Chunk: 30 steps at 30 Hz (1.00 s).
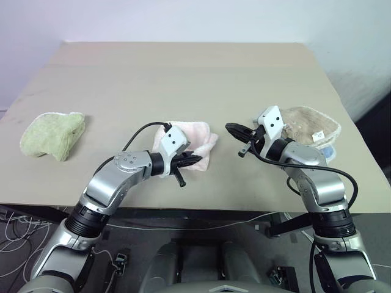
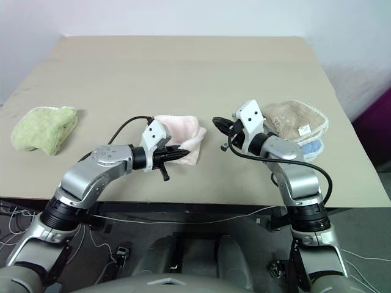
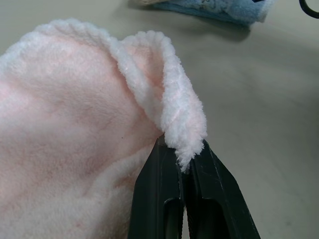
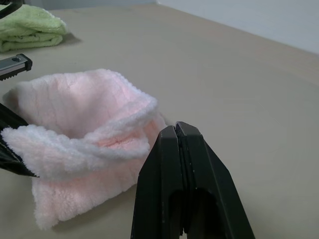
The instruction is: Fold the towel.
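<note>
Desk (image 1: 183, 73) is the reference: the towel (image 1: 194, 137) sits near the desk's front edge, roughly mid-width, already bunched into a small doubled-over pink bundle with one fluffy white-trimmed corner lifted off the rest. A green towel (image 1: 52, 135) lies well off to its left on the desk, a tan towel (image 1: 308, 125) off to its right with a blue cloth (image 3: 214, 7) under it; neither is ours. Handling judgement: thick terry pile, very light, fully limp, so it won't hold an edge by itself and sags wherever unsupported; not fragile, not slippery, the nap gives decent friction, but the plush compresses, so a shallow bite can creep out. Best hold looks like the trimmed hem at a corner, taken deep enough to catch the whole layer, not just loops. Left pincer (image 3: 185, 162) sits at the near side of the bundle, fingers nearly together and pinching that raised corner, a tuft poking out between the tips; bite looks shallow. Right pincer (image 1: 235, 130) hangs above the desk just right of the towel, clear of it, fingers pressed fully together, holding nothing.
</note>
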Tool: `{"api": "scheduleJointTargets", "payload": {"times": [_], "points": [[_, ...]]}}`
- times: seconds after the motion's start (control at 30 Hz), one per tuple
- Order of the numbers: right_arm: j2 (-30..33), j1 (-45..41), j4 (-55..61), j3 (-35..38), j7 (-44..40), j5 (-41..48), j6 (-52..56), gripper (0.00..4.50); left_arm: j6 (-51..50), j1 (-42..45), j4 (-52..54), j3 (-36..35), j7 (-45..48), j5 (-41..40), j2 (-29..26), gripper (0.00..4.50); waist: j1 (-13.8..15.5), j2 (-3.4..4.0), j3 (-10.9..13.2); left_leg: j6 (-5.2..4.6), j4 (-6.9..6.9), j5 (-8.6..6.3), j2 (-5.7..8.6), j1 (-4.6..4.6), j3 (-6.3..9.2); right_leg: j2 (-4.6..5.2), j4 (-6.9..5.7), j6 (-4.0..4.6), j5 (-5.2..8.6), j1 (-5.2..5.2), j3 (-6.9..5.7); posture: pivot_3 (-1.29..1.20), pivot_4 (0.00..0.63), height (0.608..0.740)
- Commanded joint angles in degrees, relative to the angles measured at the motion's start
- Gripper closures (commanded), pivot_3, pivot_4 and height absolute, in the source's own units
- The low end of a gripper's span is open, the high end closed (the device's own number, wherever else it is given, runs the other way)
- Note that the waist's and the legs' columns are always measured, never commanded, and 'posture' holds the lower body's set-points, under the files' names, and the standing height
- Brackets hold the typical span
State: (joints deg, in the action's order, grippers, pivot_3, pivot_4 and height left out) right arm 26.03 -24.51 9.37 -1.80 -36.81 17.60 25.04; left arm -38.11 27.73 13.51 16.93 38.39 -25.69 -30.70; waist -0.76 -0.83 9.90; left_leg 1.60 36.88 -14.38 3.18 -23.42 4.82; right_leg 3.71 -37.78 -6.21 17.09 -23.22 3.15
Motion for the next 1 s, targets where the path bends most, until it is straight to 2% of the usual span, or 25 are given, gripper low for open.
{"api": "scheduleJointTargets", "payload": {"times": [0.03,0.37,0.5,0.6,0.77,0.97,1.0], "points": [[0.3,-0.5,2.4,0.9,0.2,0.1,-0.5,4.50,-0.6,-0.6,2.0,-3.8,1.6,-2.7,1.2,3.44,0.0,0.00,0.0,0.00,0.00,0.00,0.00,0.00,0.00,0.00,0.00,0.00,0.00,0.00,0.00,0.00,0.150,0.740],[0.3,-2.3,1.3,0.9,-0.3,0.1,-0.9,4.50,-2.8,-3.3,4.9,-10.7,3.3,-5.5,-0.2,0.04,0.0,0.00,0.0,0.00,0.01,0.00,-0.01,0.00,0.01,0.00,-0.01,0.00,0.00,0.00,0.00,0.00,0.150,0.740],[-0.7,-3.9,1.1,0.9,-0.3,1.2,-0.3,4.50,-2.8,-2.9,3.3,-18.9,0.0,-9.1,1.7,0.01,0.0,0.01,0.0,0.00,0.01,0.00,-0.02,0.00,0.02,0.01,-0.01,0.00,0.00,-0.01,-0.01,0.00,0.150,0.740],[-2.4,-5.1,1.1,-0.6,-0.6,1.8,0.4,4.50,1.1,-1.8,-0.8,-20.3,-2.9,-4.1,1.5,0.64,0.0,0.00,0.0,0.00,0.02,0.00,-0.02,0.00,0.02,0.01,-0.01,0.00,0.00,0.00,-0.02,0.00,0.150,0.740],[-7.2,-7.1,-3.2,-5.3,-1.2,0.5,0.2,4.50,7.7,0.2,-7.4,-18.1,-2.9,1.3,2.5,2.37,-0.1,0.00,0.0,0.01,0.02,0.00,-0.01,0.00,0.01,-0.03,-0.03,-0.01,-0.01,-0.04,-0.03,0.00,0.150,0.740],[-11.1,-6.4,-15.1,-10.4,-2.0,-2.6,0.6,4.50,14.5,-0.2,-15.2,-9.0,2.2,10.9,0.7,4.42,0.0,0.00,0.0,0.01,0.05,0.00,0.04,-0.01,0.01,0.00,-0.03,-0.01,-0.01,-0.02,-0.04,0.00,0.150,0.740],[-11.2,-5.9,-16.8,-11.3,-1.7,-3.6,0.6,4.50,15.5,-0.6,-16.2,-7.8,2.9,12.3,0.3,4.47,0.0,0.00,0.0,0.01,0.04,0.00,0.04,-0.01,0.01,0.00,-0.04,-0.01,-0.01,-0.03,-0.04,0.00,0.150,0.740]]}}
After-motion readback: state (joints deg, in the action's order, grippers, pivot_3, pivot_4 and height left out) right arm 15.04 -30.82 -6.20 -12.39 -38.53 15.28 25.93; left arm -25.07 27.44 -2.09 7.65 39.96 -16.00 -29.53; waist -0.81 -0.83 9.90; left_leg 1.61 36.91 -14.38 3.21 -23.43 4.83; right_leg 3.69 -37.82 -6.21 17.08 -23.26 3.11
